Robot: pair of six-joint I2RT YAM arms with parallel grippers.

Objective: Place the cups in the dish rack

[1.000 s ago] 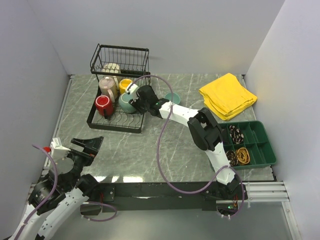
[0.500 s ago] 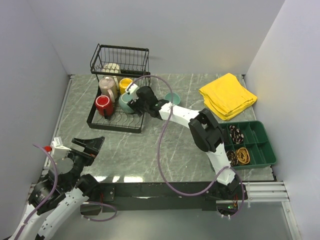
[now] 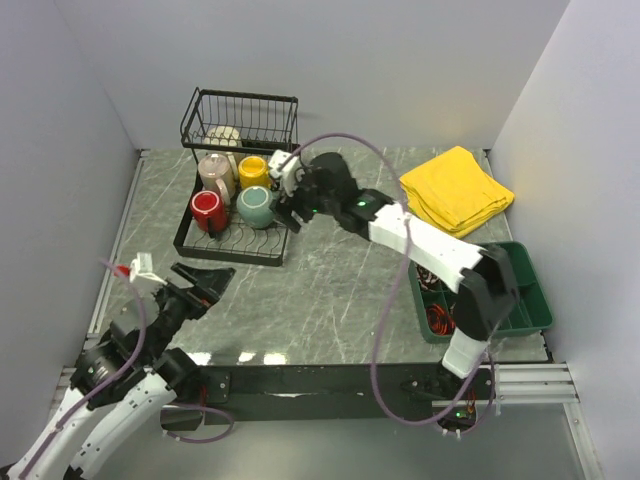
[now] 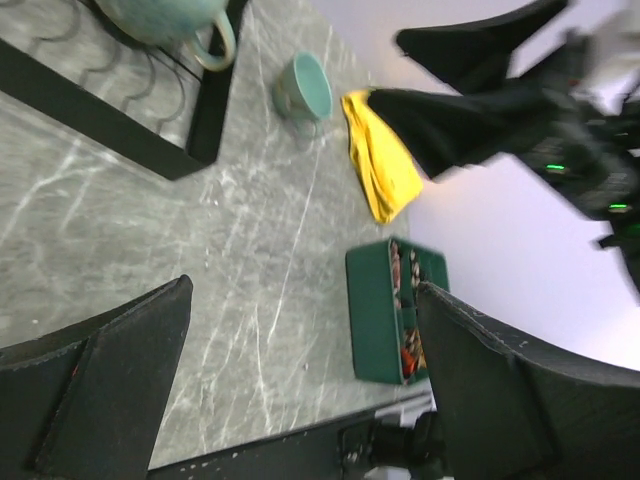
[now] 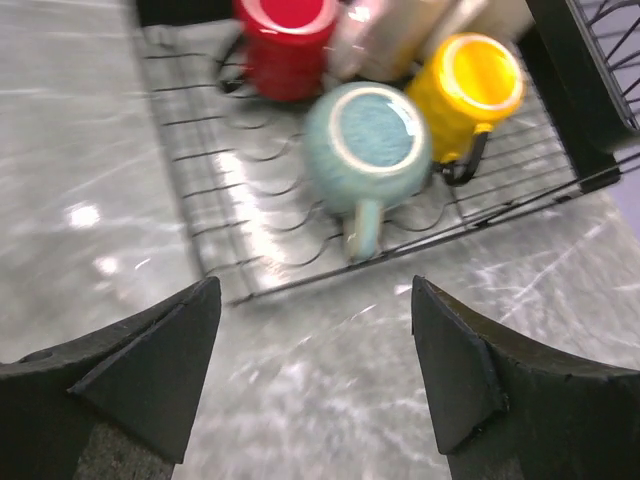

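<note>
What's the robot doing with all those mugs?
It is loading mugs into the black rack. The right claw is open near the grey-green mug, which sits in the rack by a red mug and a yellow mug. A small teal mug is on the table. The left claw is open, empty.

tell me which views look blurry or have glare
Right wrist: motion blur smears the grey-green mug, red mug and yellow mug; glare patch on the table. Left wrist: the right arm is smeared, the small teal mug clearer. Top external: mostly sharp, but the right arm is blurred, light reflecting along the table's near edge.
</note>
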